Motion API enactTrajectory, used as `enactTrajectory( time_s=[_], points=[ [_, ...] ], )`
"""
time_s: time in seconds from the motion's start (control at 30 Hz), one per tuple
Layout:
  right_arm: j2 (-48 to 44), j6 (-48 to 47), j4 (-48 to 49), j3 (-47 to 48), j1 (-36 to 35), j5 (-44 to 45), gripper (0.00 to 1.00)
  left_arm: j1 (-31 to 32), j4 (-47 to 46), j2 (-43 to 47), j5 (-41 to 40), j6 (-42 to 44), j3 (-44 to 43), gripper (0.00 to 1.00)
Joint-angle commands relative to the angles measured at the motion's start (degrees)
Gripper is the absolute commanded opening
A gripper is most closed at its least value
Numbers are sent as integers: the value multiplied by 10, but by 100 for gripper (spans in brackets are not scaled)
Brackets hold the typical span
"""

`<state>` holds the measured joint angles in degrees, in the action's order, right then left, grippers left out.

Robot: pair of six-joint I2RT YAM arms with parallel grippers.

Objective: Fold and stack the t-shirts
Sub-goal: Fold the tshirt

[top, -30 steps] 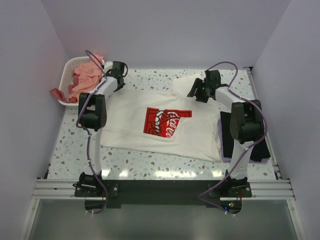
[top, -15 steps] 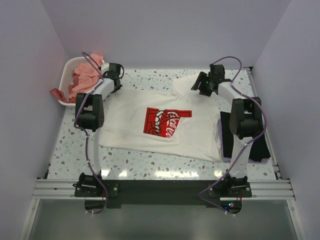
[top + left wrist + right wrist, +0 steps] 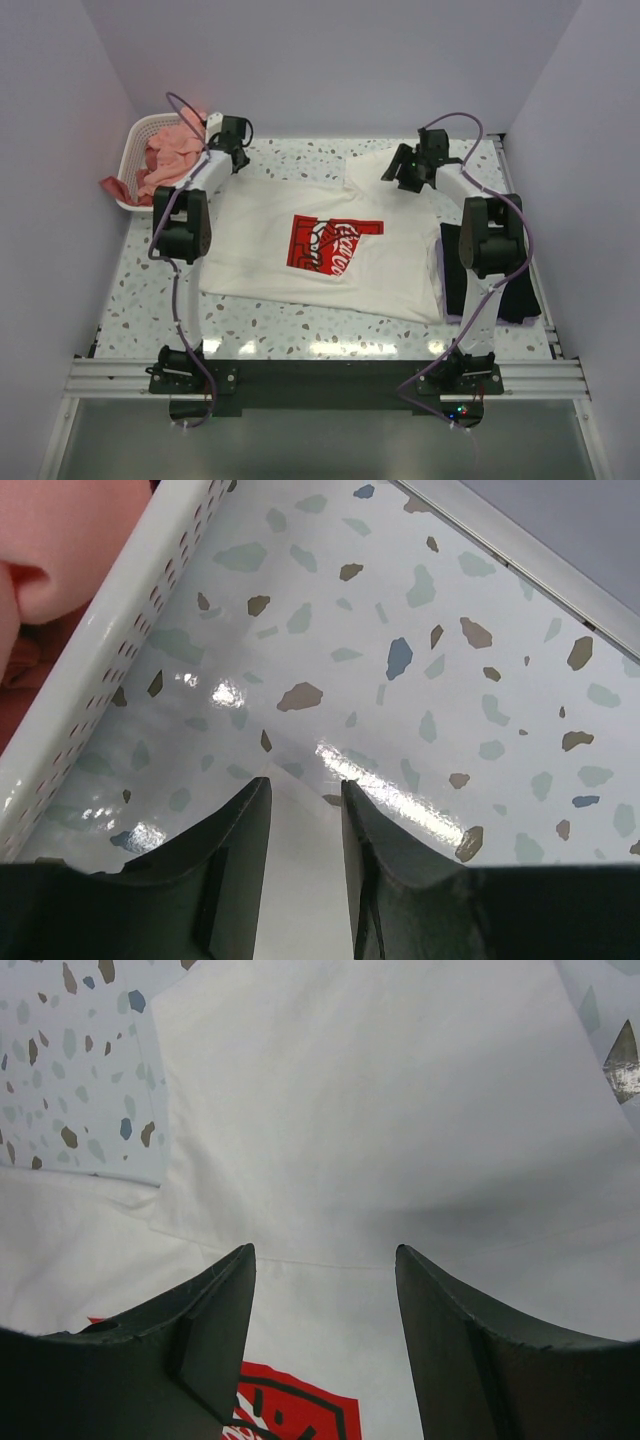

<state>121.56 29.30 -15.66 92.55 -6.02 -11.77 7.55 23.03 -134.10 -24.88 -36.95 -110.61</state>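
left gripper (image 3: pixel 303 792) has drifted back a little past the far left corner of the cream-white t-shirt (image 3: pixel 260 250), close beside the white basket (image 3: pixel 110 630). its jaws stand a narrow gap apart, clamping nothing, with a sliver of pale cloth showing beneath. right gripper (image 3: pixel 322 1255) has shifted farther back over the shirt's far right sleeve, jaws wide apart, hovering above the cloth. the shirt lies as it did a second ago, spread flat, logo up, mid table (image 3: pixel 300 155). a black t-shirt (image 3: pixel 452 280) sits folded at the right edge; salmon-pink t-shirts (image 3: pixel 170 150) wait in the basket. both arms seem to be lining up for a first fold.
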Motion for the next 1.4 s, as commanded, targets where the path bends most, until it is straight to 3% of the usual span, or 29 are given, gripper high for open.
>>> enactTrajectory(
  time_s=[0.0,0.4,0.5,0.63,0.73,1.23,1.37],
  points=[
    [-11,-10,8,12,7,-14,62,3,18,-22,-30,-13,-42,39],
    [-2,-5,12,15,15,-27,62,4,32,-63,-30,-21,-48,34],
    [0,-3,12,15,16,-27,62,4,33,-63,-29,-21,-47,28],
    [9,0,12,23,19,-29,62,4,32,-57,-27,-19,-44,8],
    [20,1,14,35,24,-25,62,3,30,-44,-32,-19,-34,0],
    [90,-13,30,153,32,78,61,-15,18,-10,-24,-14,14,0],
    [142,-15,18,229,32,97,61,-15,5,-3,-10,-12,22,0]
  ],
)
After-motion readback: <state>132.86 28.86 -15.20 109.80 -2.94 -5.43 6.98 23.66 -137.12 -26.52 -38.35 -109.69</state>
